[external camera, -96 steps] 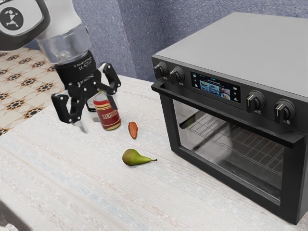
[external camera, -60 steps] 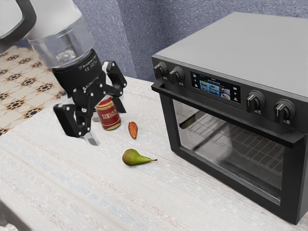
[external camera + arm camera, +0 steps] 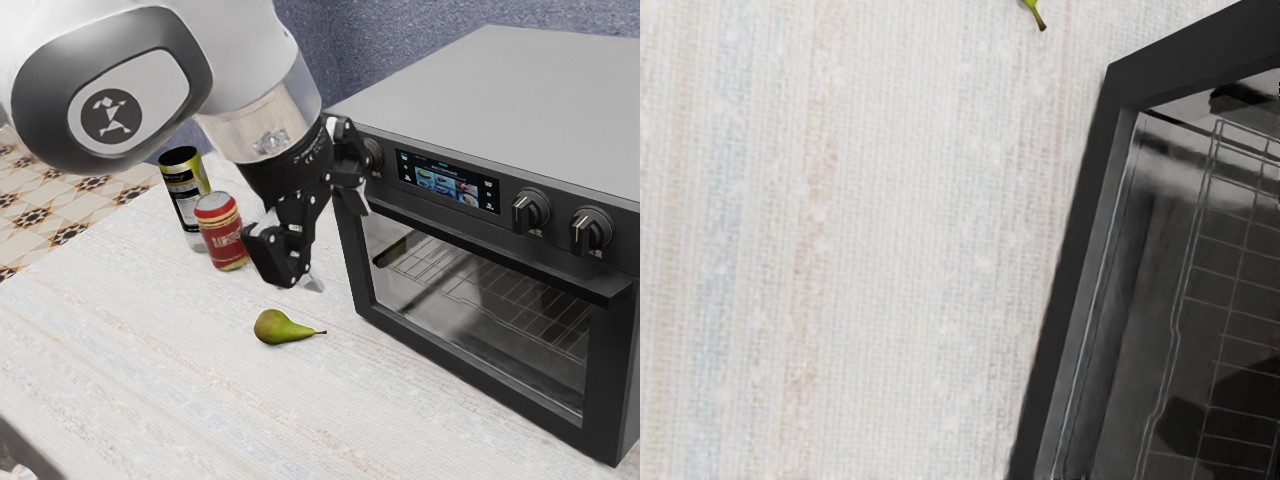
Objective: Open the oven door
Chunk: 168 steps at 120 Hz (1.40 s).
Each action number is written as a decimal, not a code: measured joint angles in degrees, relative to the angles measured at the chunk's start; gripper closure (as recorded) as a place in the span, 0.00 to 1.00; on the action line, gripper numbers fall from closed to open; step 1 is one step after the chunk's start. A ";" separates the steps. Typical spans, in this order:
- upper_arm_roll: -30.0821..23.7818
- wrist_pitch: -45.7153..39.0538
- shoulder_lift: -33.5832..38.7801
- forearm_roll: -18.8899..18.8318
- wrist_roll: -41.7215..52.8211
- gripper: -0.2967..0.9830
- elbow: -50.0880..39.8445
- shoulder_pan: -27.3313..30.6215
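Well, the closed oven (image 3: 500, 90) holds a wire rack (image 3: 500, 298), and the jaws stand spread nearby.

A pale, faintly striped table (image 3: 150, 360) spans the lower left and center of the exterior view's frame, bearing a dark-fronted oven (image 3: 510, 85) at the frame's right. A green pear (image 3: 275, 328) lies on its side near the center, stem toward the oven. At upper left, a red jar (image 3: 222, 238) stands upright beside a taller black-and-yellow-green container (image 3: 184, 196), partly overlapping it in view.
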State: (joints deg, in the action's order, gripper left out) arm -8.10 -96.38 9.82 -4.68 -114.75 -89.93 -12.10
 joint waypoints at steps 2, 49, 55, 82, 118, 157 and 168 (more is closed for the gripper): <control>0.00 -0.32 -0.14 -0.04 -0.08 0.23 -0.04 -0.01; 0.02 -8.20 -5.54 -0.31 2.20 0.23 0.10 0.89; 0.13 -8.86 -5.97 -0.39 2.56 0.23 0.16 0.86; 0.45 -11.53 -8.91 -0.48 4.86 0.23 1.53 2.60; 0.54 -13.69 -10.44 0.95 5.72 0.23 1.88 5.65; 0.47 -18.10 -10.84 2.24 6.15 0.23 -2.20 6.15; 0.74 -19.75 -7.38 2.56 6.17 0.23 -7.16 5.90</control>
State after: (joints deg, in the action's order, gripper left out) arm -7.36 -116.14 2.44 -2.12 -108.59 -97.10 -6.19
